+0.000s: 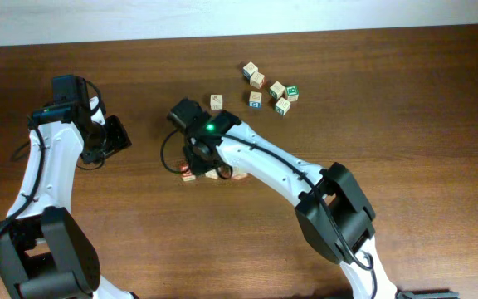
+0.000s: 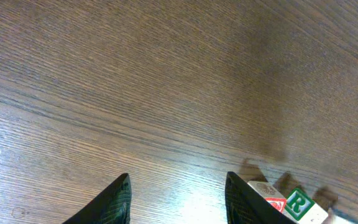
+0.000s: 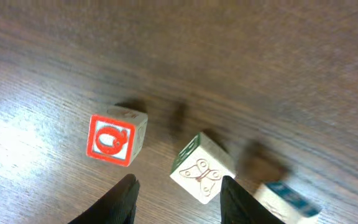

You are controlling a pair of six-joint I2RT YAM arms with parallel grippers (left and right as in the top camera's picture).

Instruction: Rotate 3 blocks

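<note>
Three small wooden blocks lie in a row under my right arm. The red-faced block (image 3: 117, 138) is on the left (image 1: 189, 175). The middle block (image 3: 202, 168) shows a butterfly face and a green side; in the left wrist view its green "R" (image 2: 298, 204) shows. A third block (image 3: 284, 196) with a bluish mark is blurred at the lower right (image 1: 239, 174). My right gripper (image 3: 179, 178) hovers open over them (image 1: 199, 160), the butterfly block just ahead of its right finger. My left gripper (image 2: 178, 175) is open over bare wood, left of the row (image 1: 116, 137).
Several more alphabet blocks (image 1: 270, 90) are clustered at the back right, and a single one (image 1: 216, 101) sits just behind my right wrist. The right arm (image 1: 289, 170) stretches diagonally across the table's middle.
</note>
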